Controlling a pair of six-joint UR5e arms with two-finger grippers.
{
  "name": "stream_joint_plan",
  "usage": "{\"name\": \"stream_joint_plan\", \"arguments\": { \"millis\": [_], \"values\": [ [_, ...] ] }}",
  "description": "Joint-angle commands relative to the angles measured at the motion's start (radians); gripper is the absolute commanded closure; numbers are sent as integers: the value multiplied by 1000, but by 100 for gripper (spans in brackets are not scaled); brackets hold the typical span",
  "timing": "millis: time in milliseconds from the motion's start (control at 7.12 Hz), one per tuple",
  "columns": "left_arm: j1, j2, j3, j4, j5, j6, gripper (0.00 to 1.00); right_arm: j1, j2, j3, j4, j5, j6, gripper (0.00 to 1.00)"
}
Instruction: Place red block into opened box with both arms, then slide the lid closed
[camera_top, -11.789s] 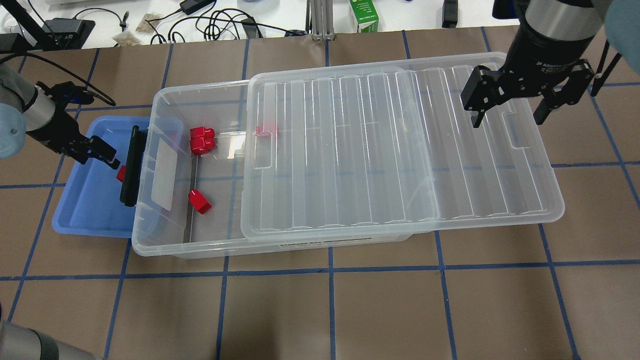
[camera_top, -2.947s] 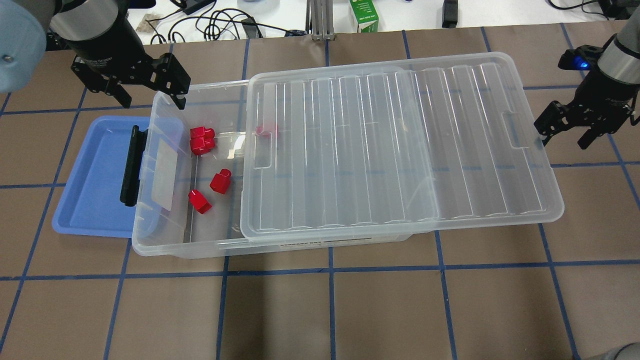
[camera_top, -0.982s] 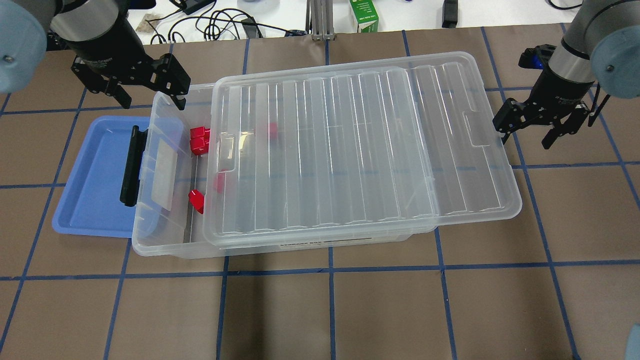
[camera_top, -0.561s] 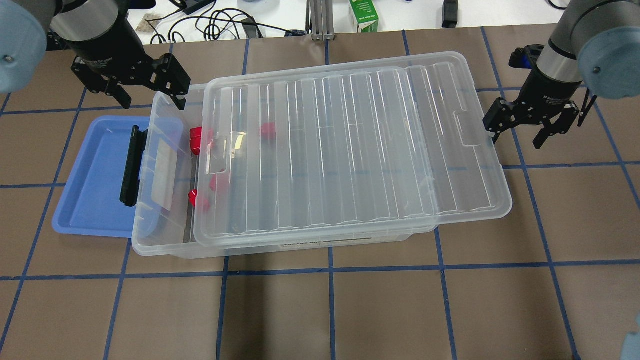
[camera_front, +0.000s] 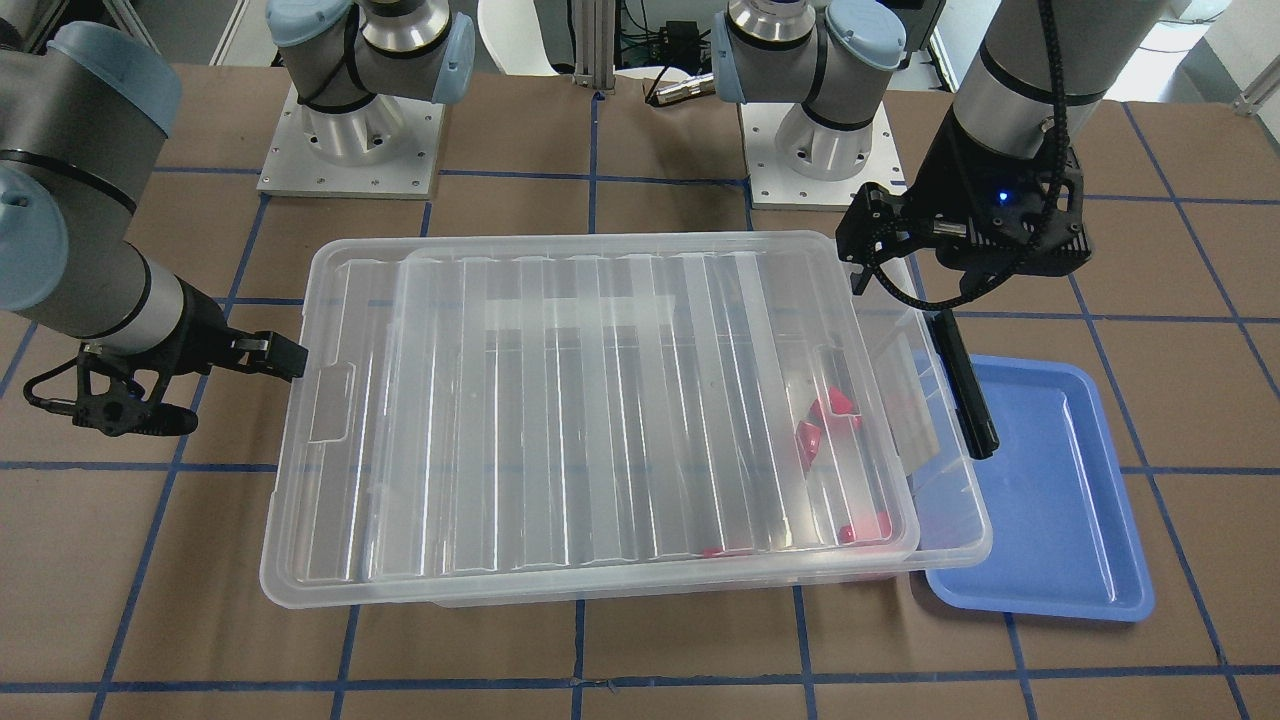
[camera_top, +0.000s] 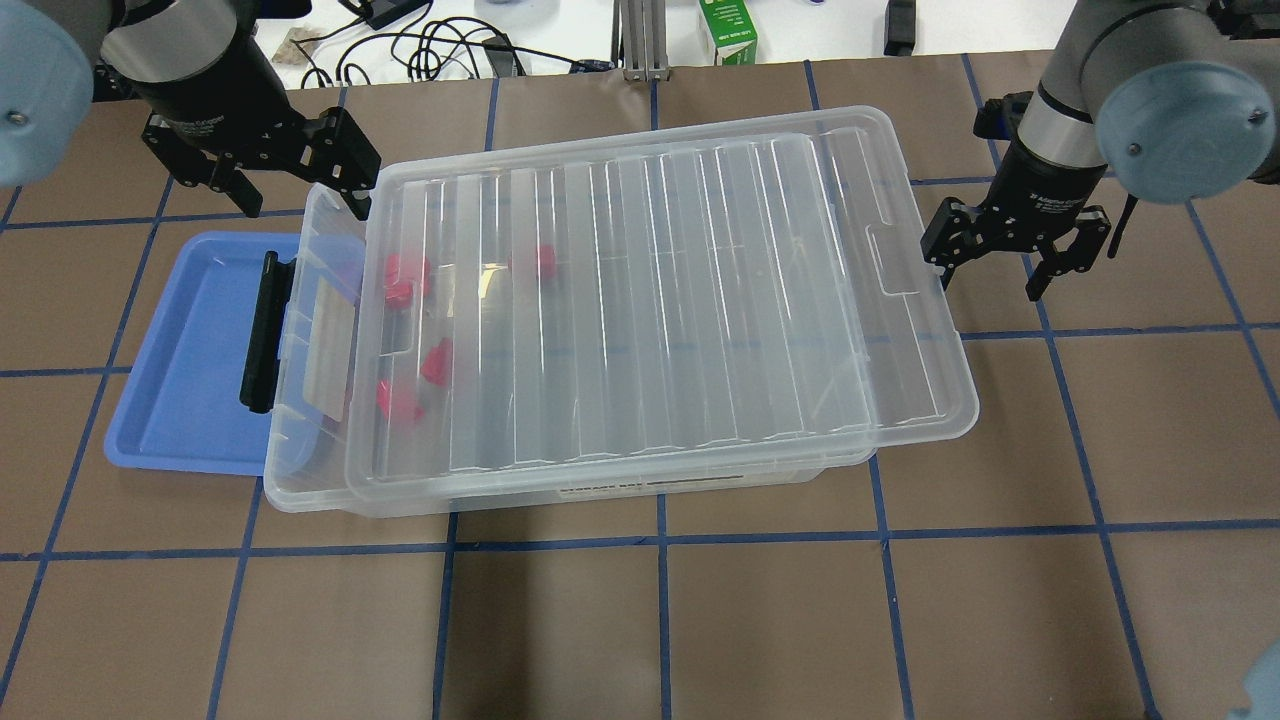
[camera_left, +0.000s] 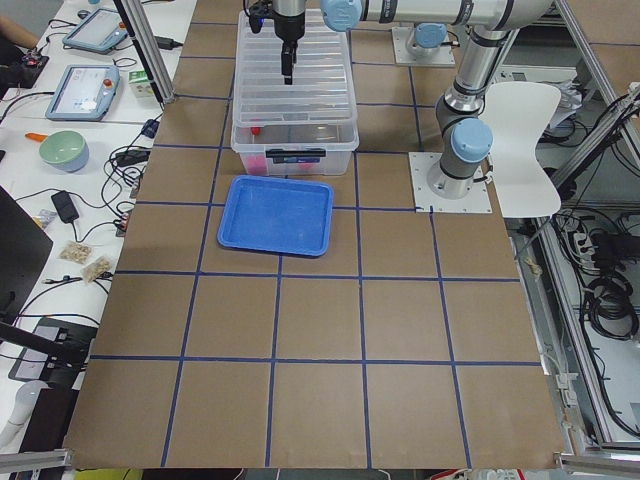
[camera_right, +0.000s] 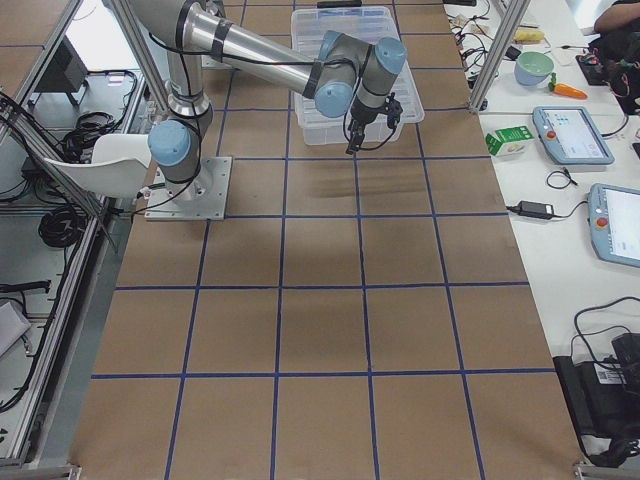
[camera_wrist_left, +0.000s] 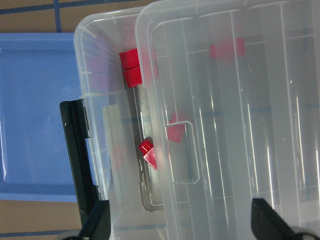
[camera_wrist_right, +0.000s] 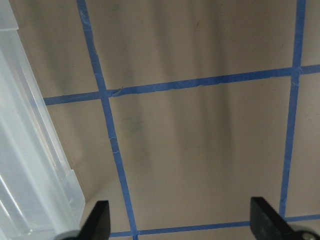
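Observation:
The clear box (camera_top: 300, 497) lies across the table with the ribbed clear lid (camera_top: 650, 300) resting on it, slightly skewed. The lid overhangs the box's right end, and a narrow strip at the left end is uncovered. Several red blocks (camera_top: 437, 362) lie inside, near the left end, showing blurred through the lid; the left wrist view has them too (camera_wrist_left: 131, 67). My left gripper (camera_top: 300, 200) hangs open above the box's far left corner, holding nothing. My right gripper (camera_top: 988, 275) is open at the lid's right short edge, one finger against it.
A blue tray (camera_top: 190, 400) lies partly under the box's left end, beside the black latch handle (camera_top: 262, 330). Cables and a green carton (camera_top: 728, 30) sit beyond the far table edge. Brown table with blue tape lines stretches in front.
The right gripper has moved left, and the lid has slid left with it over the red blocks. The left gripper has moved up to above the box's far left corner.

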Motion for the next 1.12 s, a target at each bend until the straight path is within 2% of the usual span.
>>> {"name": "stream_joint_plan", "arguments": {
  "millis": [0,982],
  "values": [
    [0,0,0,0,0,0,0,37,3,0,-1,0,61,0],
    [0,0,0,0,0,0,0,46,-6,-23,-1,-1,63,0]
  ]
}}
